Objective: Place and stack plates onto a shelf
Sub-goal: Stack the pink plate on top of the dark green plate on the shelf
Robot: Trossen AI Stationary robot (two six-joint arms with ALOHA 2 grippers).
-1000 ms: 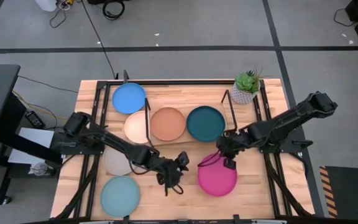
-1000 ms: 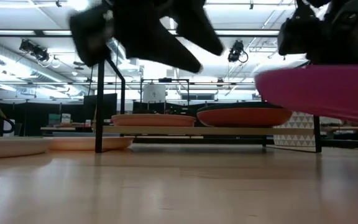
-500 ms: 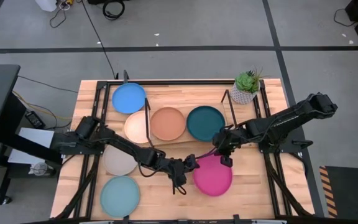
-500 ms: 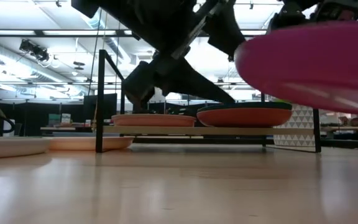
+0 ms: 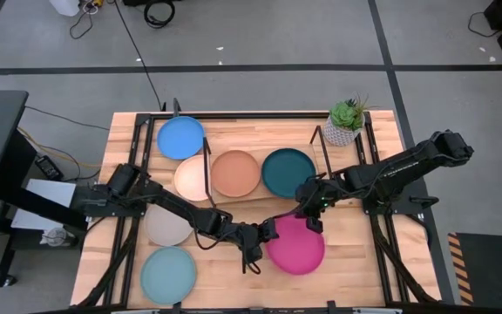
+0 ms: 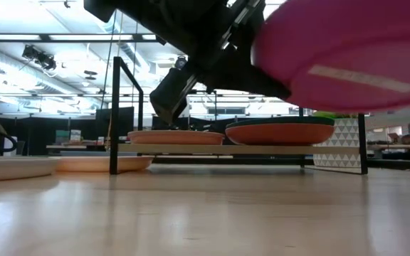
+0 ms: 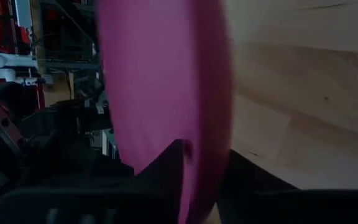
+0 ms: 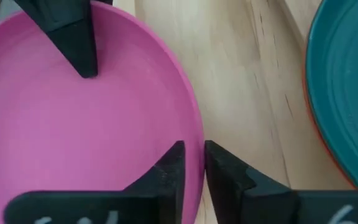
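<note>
We find the right gripper point(image 8: 191, 163) clamped on the rim of the magenta plate point(image 5: 295, 246), one finger inside the dish and one outside, and the plate hangs clear of the tabletop point(image 5: 356, 253), just in front of the shelf point(image 5: 260, 202). The left gripper point(image 5: 267, 234) meets the opposite edge of the same plate; in its wrist view the rim sits between its fingers point(image 7: 166, 165), which look closed on it, so we judge this to be a handover or a two-armed carry, with the plate mid-transfer toward the shelf. The next move, as we read it, calls for one arm to let go cleanly before the other lifts the plate over the shelf's front edge and lowers it level onto a stack. On the shelf, the salmon plate point(image 5: 235, 173) lies alone at the left. At the right, the dark teal plate point(image 5: 288, 172) sits on an orange plate point(image 6: 280, 134), which shows from the low view. The cream plate point(image 5: 190, 179) lies on the tabletop just left of the shelf, lower than the salmon one. Off the shelf, the blue plate point(image 5: 180, 137), the grey plate point(image 5: 166, 228) and the light teal plate point(image 5: 167, 273) wait on the table's left side, and a potted plant point(image 5: 345, 121) stands at the far right corner.
</note>
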